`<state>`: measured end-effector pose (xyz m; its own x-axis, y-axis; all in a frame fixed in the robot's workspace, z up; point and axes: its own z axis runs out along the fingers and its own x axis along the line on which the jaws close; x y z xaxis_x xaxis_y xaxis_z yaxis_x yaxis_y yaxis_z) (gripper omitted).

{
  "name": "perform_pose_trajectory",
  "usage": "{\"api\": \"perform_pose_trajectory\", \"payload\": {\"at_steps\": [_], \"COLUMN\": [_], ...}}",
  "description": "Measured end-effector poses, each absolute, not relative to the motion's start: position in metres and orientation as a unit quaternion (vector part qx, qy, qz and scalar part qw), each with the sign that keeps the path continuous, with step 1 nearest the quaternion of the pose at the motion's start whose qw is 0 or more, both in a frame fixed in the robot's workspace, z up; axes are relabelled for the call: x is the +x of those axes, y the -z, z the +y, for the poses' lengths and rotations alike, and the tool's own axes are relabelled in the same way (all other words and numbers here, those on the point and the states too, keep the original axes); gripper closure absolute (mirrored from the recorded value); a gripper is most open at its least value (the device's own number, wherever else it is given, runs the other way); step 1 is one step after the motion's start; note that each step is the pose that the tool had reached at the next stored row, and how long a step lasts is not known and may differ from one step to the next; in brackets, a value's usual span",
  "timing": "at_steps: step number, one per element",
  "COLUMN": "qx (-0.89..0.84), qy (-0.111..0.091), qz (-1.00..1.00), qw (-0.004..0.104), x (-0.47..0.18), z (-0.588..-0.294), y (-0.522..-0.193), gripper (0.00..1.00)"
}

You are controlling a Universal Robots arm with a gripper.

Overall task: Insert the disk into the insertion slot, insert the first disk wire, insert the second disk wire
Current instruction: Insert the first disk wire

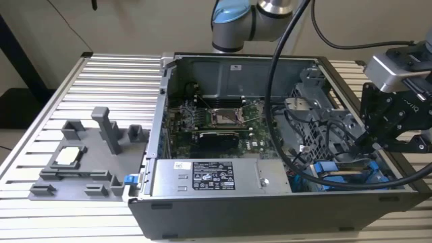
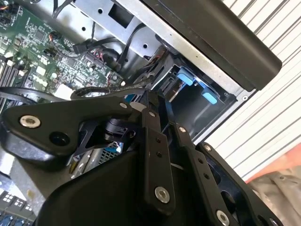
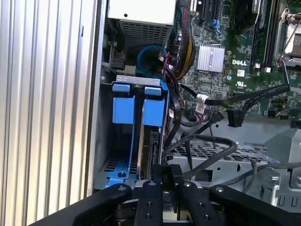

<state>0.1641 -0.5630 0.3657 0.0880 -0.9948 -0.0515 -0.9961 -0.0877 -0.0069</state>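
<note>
Claw low over the drive cage at the exterior view's right, disk seated in its bay.
On the exterior view's left, a grey fixture tray sits on the ribbed desk. In the middle, the open computer case shows its motherboard and a labelled power-supply box. Further right, the disk stands on edge in the insertion slot, just beside a second blue carrier. In the first wrist view the claw's fingers are drawn nearly together, seemingly pinching a small black plug near the disk's end, among loose black cables.
</note>
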Motion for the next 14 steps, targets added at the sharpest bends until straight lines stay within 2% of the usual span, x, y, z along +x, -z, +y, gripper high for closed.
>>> {"api": "perform_pose_trajectory", "payload": {"at_steps": [14], "qx": [-0.730], "qy": [-0.018], "qz": [0.683], "qw": [0.021], "x": [0.167], "z": [-0.569], "y": [-0.353], "gripper": [0.81]}}
